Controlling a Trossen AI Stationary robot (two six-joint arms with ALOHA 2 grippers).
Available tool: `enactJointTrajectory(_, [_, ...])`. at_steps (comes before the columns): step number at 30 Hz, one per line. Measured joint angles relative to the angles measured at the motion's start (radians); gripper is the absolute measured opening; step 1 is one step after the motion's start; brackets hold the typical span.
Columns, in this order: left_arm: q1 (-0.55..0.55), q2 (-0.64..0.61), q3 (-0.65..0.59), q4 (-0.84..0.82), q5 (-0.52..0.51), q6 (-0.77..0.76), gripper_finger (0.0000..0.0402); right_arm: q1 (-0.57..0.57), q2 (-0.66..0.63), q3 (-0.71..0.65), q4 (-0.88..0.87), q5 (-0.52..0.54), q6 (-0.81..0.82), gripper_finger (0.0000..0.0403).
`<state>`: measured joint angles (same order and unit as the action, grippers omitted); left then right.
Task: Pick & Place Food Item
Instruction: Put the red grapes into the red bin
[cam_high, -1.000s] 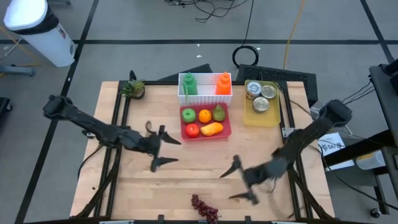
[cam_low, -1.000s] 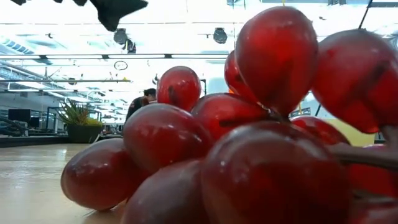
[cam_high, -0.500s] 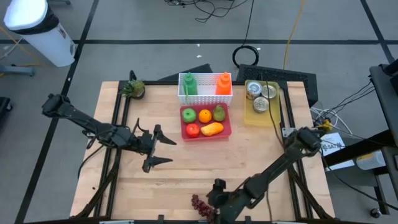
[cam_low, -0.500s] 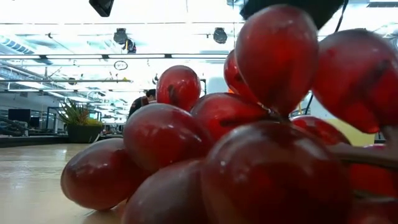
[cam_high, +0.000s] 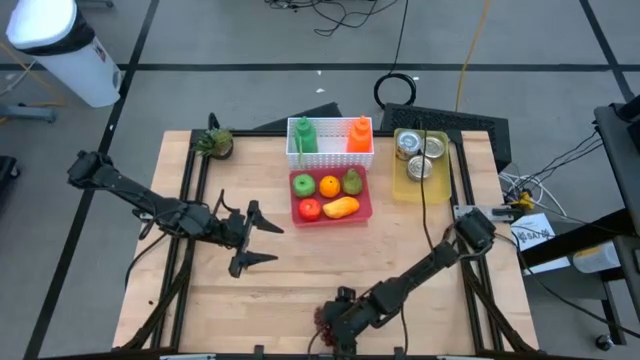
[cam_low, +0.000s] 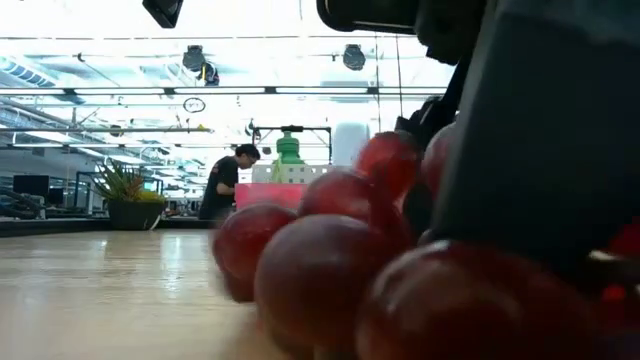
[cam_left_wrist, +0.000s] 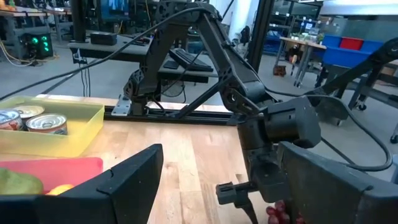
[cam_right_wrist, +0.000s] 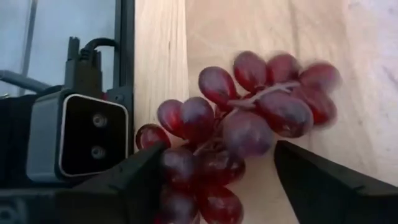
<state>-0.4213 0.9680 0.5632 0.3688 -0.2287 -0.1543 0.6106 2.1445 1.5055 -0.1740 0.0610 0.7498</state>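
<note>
A bunch of dark red grapes lies on the wooden table at its near edge, right beside the low camera's box. My right gripper has come down on it from the far right and stands open, with one finger on each side of the bunch. In the low view a dark finger stands in front of the grapes. My left gripper hovers open over the table's left middle, with nothing between its fingers. My right gripper slants down from the table's far right, its fingers astride the bunch. One finger lies against the grapes at the bunch's camera-side end. The other finger stands a little apart from them. The bunch rests on the table.
At the back middle stands a red tray of fruit, behind it a white basket with a green and an orange bottle. A yellow tray with cans is at the back right, a small plant at the back left.
My right gripper has swung down and toward the table's near edge and left, tipping downward and rolling, until its fingers stand around the grapes. In the low view the bunch has shifted away from the camera, and a finger now stands before it.
</note>
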Motion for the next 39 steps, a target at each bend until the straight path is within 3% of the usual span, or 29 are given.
enactJointTrajectory(7, [0.0,0.0,0.0,0.0,0.0,-0.002,0.0324,-0.002,0.002,0.0,0.013,-0.015,-0.029,0.0199])
enactJointTrajectory(18, [0.001,0.0,0.0,0.0,-0.001,-0.004,0.0324,-0.013,-0.082,-0.002,0.01,0.014,-0.123,0.0014])
enactJointTrajectory(25, [0.001,0.0,0.0,0.0,-0.001,-0.005,0.0324,-0.014,-0.228,-0.002,-0.089,0.084,-0.246,0.0014])
enactJointTrajectory(33, [0.001,0.0,0.0,0.0,-0.001,-0.006,0.0324,-0.047,-0.408,-0.002,-0.405,0.415,-0.356,0.0006])
enactJointTrajectory(39, [0.001,0.0,0.0,0.0,-0.001,-0.006,0.0324,-0.145,-0.5,-0.021,-0.562,0.644,-0.416,0.0003])
